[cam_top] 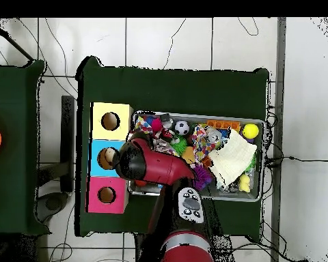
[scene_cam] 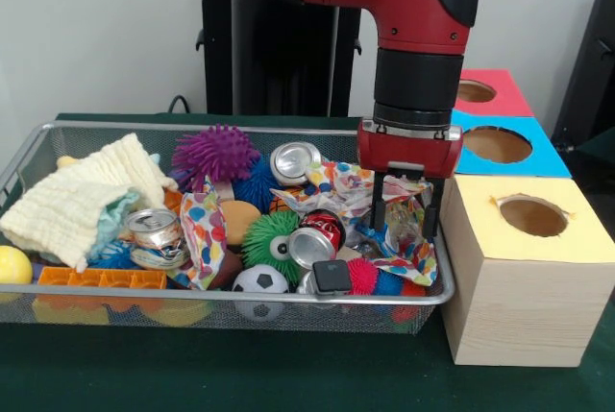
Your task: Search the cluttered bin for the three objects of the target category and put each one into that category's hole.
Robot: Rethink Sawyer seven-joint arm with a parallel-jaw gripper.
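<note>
Soccer ball (scene_cam: pixel 260 282) at wire bin (scene_cam: pixel 231 308) front rim. Gripper (scene_cam: pixel 407 224) jaws spread apart, straddling patterned cloth (scene_cam: pixel 408 239); nothing gripped.

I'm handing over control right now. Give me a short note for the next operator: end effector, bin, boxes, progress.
End effector: fingers open, lowered into the wire mesh bin at its end beside the boxes, straddling the confetti-patterned cloth; nothing gripped.
Bin is full: crushed metal cans, spiky rubber balls, cream waffle cloth.
Yellow-topped wooden box, blue box and pink box: nothing visible in the holes.
Done: no placement visible. Left: apparently all three.
</note>
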